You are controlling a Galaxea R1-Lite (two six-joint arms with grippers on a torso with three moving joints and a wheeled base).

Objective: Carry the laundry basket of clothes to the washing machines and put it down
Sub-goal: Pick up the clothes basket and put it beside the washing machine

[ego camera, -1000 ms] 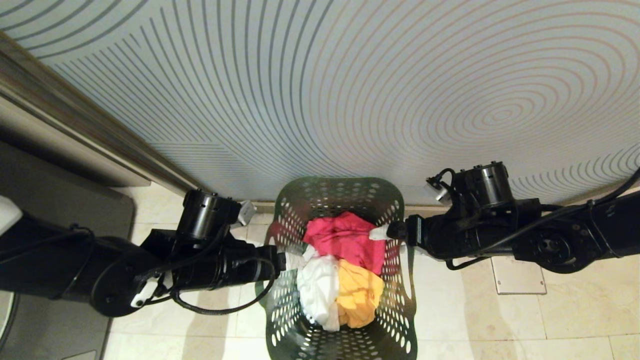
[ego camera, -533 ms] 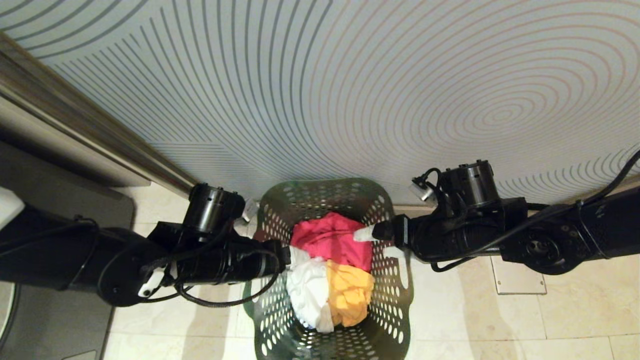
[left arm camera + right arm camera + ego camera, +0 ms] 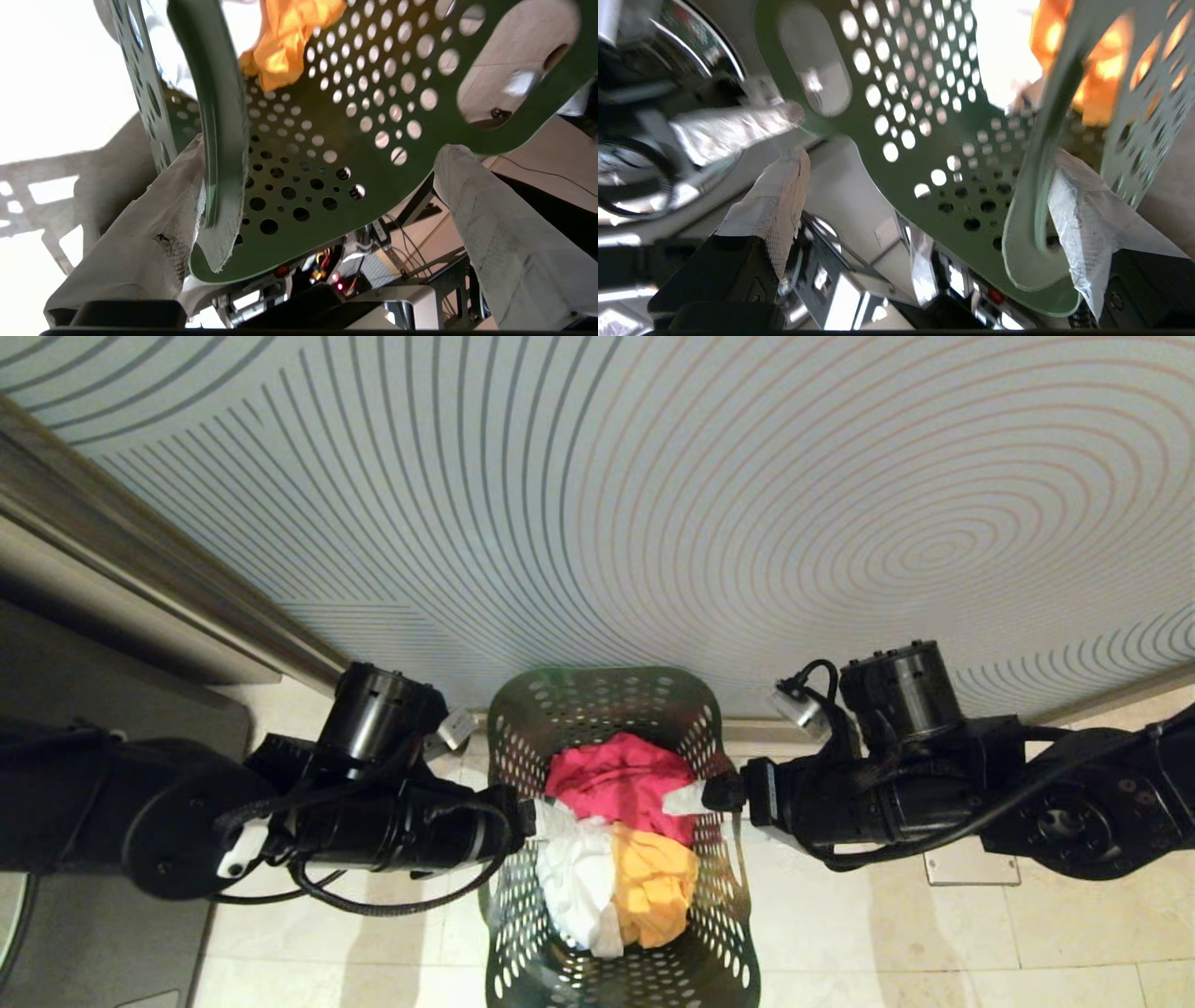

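Observation:
The dark green laundry basket (image 3: 597,677) stands between my arms on the tiled floor, against the wall. The clothes lie inside: pink-red (image 3: 616,784), white (image 3: 574,882), yellow-orange (image 3: 653,887). My left gripper (image 3: 541,821) is open at the left rim, its jaws astride the wall (image 3: 373,140); one finger (image 3: 140,224) lies against the near wall, the other (image 3: 504,233) stands apart. My right gripper (image 3: 691,798) is open at the right rim (image 3: 924,140), one finger (image 3: 1083,219) beside the wall. A dark grey washing machine (image 3: 112,709) shows at the left.
A pale wall (image 3: 653,504) with curved lines rises right behind the basket. Beige floor tiles (image 3: 934,943) spread to the right, with a square floor plate (image 3: 966,873). My own base shows under the basket in both wrist views.
The basket and both grippers have shifted a little to the left. Both arms have moved with it, the jaws still wide at the rims.

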